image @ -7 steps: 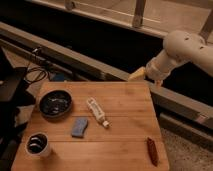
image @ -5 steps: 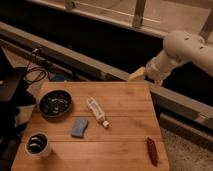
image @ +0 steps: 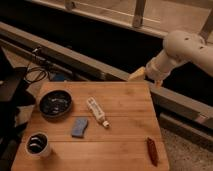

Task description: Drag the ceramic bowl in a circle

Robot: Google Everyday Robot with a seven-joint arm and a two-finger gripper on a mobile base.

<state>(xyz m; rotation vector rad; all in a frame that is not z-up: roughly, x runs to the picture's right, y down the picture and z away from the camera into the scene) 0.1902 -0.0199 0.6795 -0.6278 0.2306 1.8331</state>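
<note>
The ceramic bowl [image: 55,104] is wide, shallow and black with pale glints inside. It sits on the wooden table [image: 125,135] near the back left corner. My gripper [image: 138,75] hangs at the end of the white arm [image: 185,50], just beyond the table's back right edge, far to the right of the bowl and holding nothing that shows.
A light cup with a dark inside [image: 38,144] stands at the front left. A blue sponge [image: 79,127] and a white tube [image: 97,112] lie mid-table. A dark red object [image: 151,150] lies at the front right. Cables [image: 35,75] and dark equipment [image: 10,100] sit at the left.
</note>
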